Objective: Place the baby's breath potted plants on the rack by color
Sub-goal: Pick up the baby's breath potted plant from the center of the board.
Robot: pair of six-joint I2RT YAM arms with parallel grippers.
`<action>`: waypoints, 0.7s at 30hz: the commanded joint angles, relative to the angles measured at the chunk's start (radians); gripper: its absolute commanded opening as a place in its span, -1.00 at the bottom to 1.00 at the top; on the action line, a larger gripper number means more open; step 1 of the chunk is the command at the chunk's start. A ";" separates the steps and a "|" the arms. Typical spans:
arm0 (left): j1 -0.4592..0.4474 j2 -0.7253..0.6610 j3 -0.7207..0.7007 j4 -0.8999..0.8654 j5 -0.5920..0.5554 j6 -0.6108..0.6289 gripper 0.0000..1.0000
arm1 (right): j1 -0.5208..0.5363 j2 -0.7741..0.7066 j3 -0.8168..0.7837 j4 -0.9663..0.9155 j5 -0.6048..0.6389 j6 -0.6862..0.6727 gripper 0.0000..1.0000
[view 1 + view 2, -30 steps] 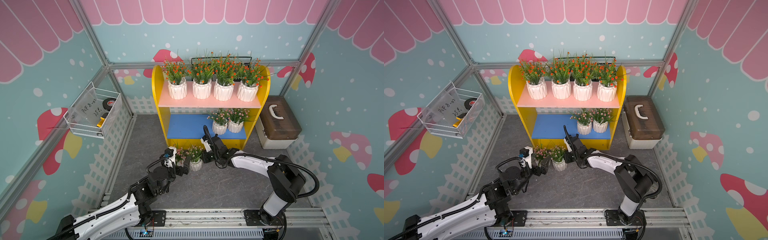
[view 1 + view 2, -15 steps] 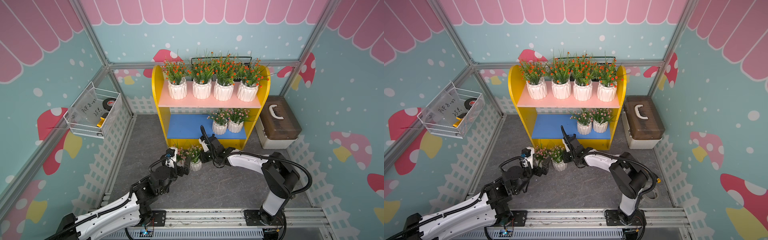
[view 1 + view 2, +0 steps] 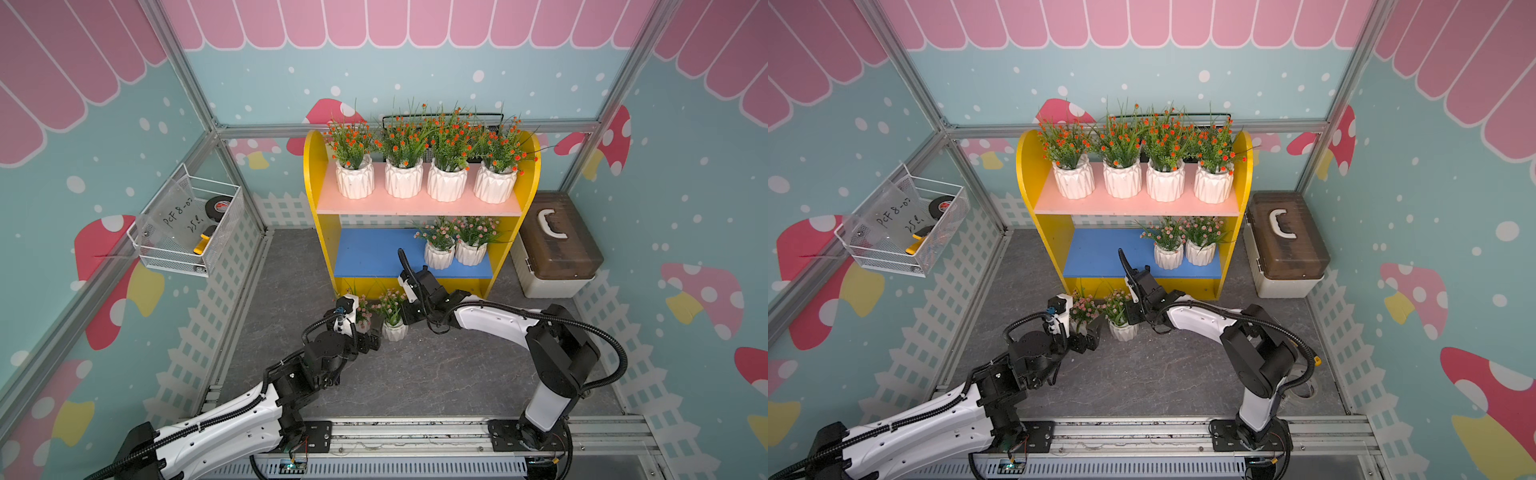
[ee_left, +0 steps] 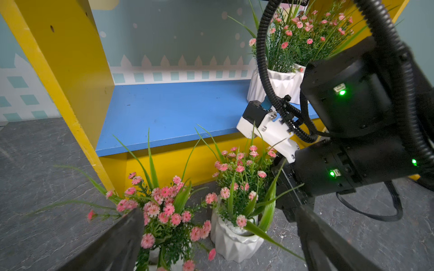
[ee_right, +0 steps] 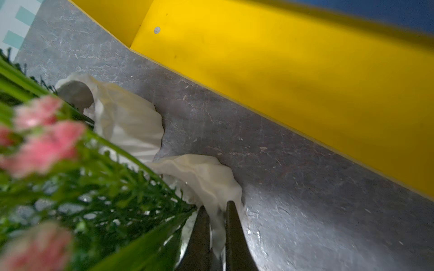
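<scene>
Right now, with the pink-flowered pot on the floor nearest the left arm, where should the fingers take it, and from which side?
Probably low on the pink-flowered pot's faceted white wall, under the foliage, coming in level from the robot's side. Its sprigs splay over the rim, the rack stands behind it, and the neighbouring pot crowds its right.
</scene>
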 commanded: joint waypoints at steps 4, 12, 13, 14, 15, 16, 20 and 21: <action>-0.004 0.027 -0.033 0.110 0.056 0.026 0.98 | -0.055 -0.161 -0.041 -0.055 -0.016 -0.042 -1.00; -0.005 0.111 -0.068 0.247 0.150 0.065 0.98 | -0.135 -0.319 -0.067 -0.136 -0.090 -0.074 -1.00; -0.007 0.122 -0.078 0.278 0.161 0.070 0.98 | -0.142 -0.333 -0.064 -0.144 -0.099 -0.077 -1.00; -0.008 0.137 -0.087 0.308 0.169 0.076 0.98 | -0.149 -0.347 -0.062 -0.155 -0.108 -0.080 -1.00; -0.008 0.155 -0.095 0.339 0.192 0.083 0.98 | -0.155 -0.358 -0.059 -0.161 -0.115 -0.082 -1.00; -0.008 0.173 -0.099 0.362 0.205 0.088 0.98 | -0.157 -0.367 -0.058 -0.166 -0.119 -0.084 -1.00; -0.017 0.276 -0.104 0.472 0.229 0.117 0.98 | -0.162 -0.389 -0.054 -0.178 -0.140 -0.085 -1.00; -0.017 0.299 -0.102 0.495 0.237 0.123 0.98 | -0.161 -0.393 -0.055 -0.180 -0.143 -0.085 -1.00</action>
